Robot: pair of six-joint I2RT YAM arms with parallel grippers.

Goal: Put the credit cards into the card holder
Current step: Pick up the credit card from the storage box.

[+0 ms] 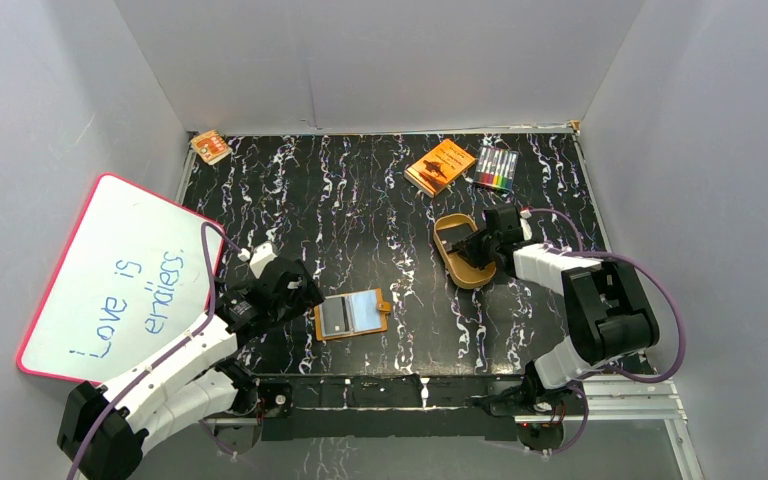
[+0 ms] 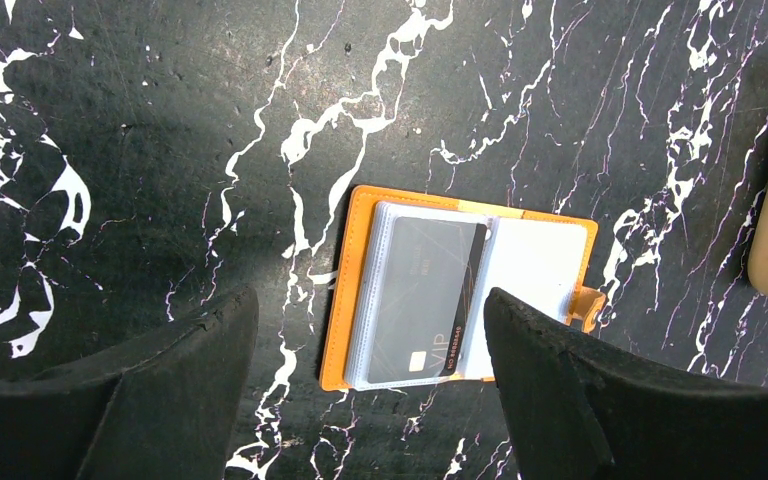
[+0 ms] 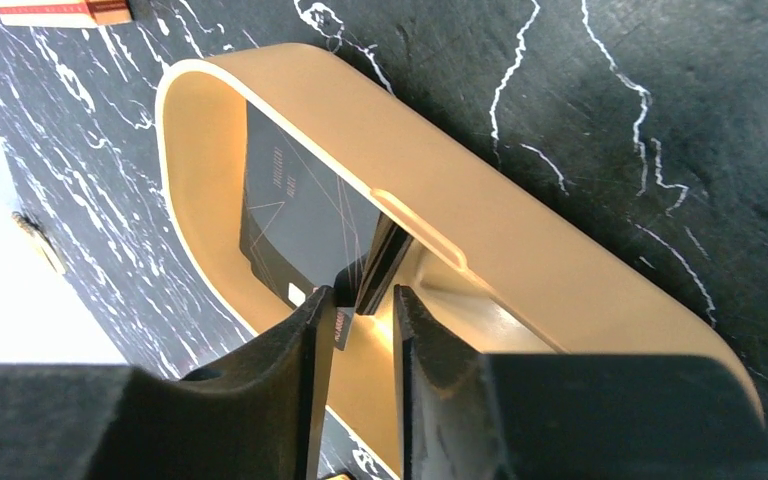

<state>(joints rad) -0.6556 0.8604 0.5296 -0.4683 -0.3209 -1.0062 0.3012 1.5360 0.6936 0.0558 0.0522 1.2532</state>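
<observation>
Table (image 1: 360, 200): the work looked split between the arms. Tray (image 3: 520, 250) sat right of centre with a dark card (image 3: 300, 220) leaning on its inner wall, so the raised edge gave fingers something to bite. Right gripper (image 3: 362, 300) was down inside the tray, jaws narrow either side of a card edge. Couldn't tell if it was clamped or just bracketing. Holder (image 1: 352, 315) lay open flat by the left arm, pockets up for loading. A second card (image 2: 420, 300) sat in its sleeve. Left gripper (image 2: 368, 300) hovered over the holder, jaws wide, grasping nothing. It was probably standing by to steady the holder. Pick step judged underway.
</observation>
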